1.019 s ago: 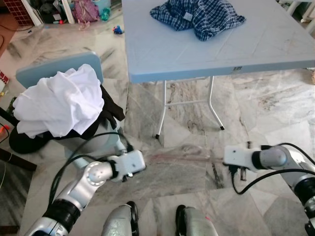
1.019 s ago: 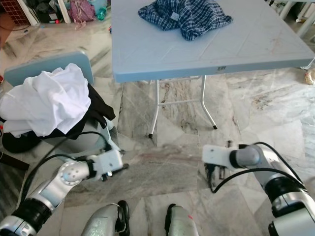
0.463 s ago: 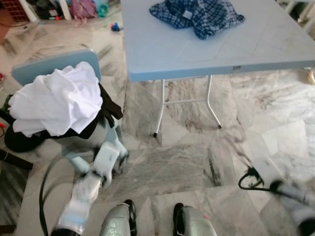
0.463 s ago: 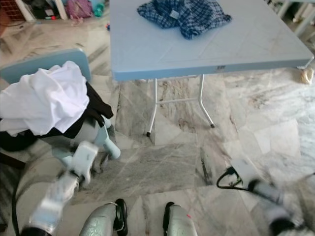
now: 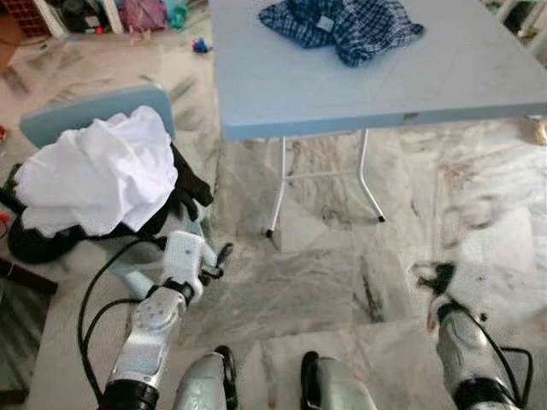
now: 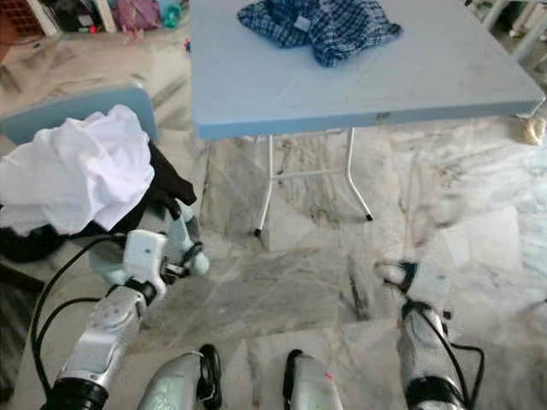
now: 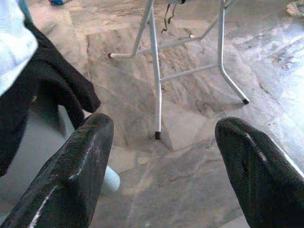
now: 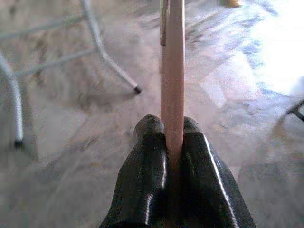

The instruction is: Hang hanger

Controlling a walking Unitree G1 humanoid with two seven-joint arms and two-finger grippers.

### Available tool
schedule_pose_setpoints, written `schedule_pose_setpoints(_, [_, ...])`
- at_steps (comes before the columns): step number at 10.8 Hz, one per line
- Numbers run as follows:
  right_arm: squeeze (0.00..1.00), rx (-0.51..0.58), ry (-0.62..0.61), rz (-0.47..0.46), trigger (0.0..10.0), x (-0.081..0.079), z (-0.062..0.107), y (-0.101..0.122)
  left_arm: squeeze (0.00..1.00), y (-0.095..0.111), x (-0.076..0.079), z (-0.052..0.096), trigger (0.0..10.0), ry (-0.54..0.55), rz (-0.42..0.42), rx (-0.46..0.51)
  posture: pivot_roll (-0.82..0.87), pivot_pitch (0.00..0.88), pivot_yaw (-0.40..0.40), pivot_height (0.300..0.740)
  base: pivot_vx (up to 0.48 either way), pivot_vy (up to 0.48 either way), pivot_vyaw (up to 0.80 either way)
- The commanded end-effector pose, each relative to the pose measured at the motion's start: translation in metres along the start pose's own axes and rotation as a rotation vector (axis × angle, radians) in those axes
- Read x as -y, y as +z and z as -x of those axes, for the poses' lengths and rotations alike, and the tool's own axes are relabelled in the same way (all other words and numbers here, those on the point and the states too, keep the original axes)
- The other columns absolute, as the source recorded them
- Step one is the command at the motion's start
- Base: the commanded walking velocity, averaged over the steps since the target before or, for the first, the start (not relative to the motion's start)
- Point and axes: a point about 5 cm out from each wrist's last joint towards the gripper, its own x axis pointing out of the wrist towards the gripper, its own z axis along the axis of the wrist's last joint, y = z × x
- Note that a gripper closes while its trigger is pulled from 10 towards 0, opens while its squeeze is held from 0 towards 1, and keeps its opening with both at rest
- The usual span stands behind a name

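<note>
My right gripper (image 8: 173, 135) is shut on a pale pinkish wooden hanger (image 8: 172, 71), whose bar runs straight out from between the fingers. In the eye views this gripper (image 5: 440, 278) is low on the right above the marble floor, blurred by motion. My left gripper (image 5: 215, 261) is on the left beside the chair, close to the black garment (image 5: 190, 186). The left wrist view shows it open (image 7: 164, 121), with nothing between its fingers (image 7: 76, 171).
A light blue folding table (image 5: 282, 94) stands ahead with a blue checked shirt (image 5: 346, 27) on it; its white legs (image 5: 280, 192) reach the floor. A blue chair (image 5: 81, 111) on the left carries a white cloth pile (image 5: 98, 175). Clutter lies far left.
Both arms have swung from lying crosswise in front of me to pointing forward. The right one is still blurred. The left gripper now sits beside the chair.
</note>
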Motion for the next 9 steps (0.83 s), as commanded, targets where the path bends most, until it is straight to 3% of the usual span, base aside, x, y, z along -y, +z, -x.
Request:
schedule_pose_setpoints(1, [0.00,0.007,-0.027,-0.024,10.0,0.000,0.002,0.000,0.00,0.000,0.004,0.001,10.0,-0.010,0.019,-0.001,-0.01,0.187,-0.018,0.740,0.000,0.000,-0.80])
schedule_pose_setpoints(2, [0.00,0.024,0.004,-0.038,10.0,-0.011,0.004,0.003,0.00,-0.001,0.009,0.001,10.0,-0.057,0.046,-0.007,-0.01,0.190,-0.018,0.740,0.000,0.000,-0.80])
schedule_pose_setpoints(4, [0.00,0.026,-0.010,-0.036,10.0,-0.013,0.005,0.004,0.00,0.000,0.012,0.001,10.0,-0.089,0.054,-0.009,-0.01,0.193,-0.020,0.740,0.000,0.000,-0.80])
schedule_pose_setpoints(9, [0.00,0.023,-0.038,-0.024,10.0,-0.010,0.008,0.005,0.00,-0.002,0.021,0.005,10.0,-0.179,0.065,-0.025,-0.02,0.196,-0.020,0.740,0.322,0.000,-0.80])
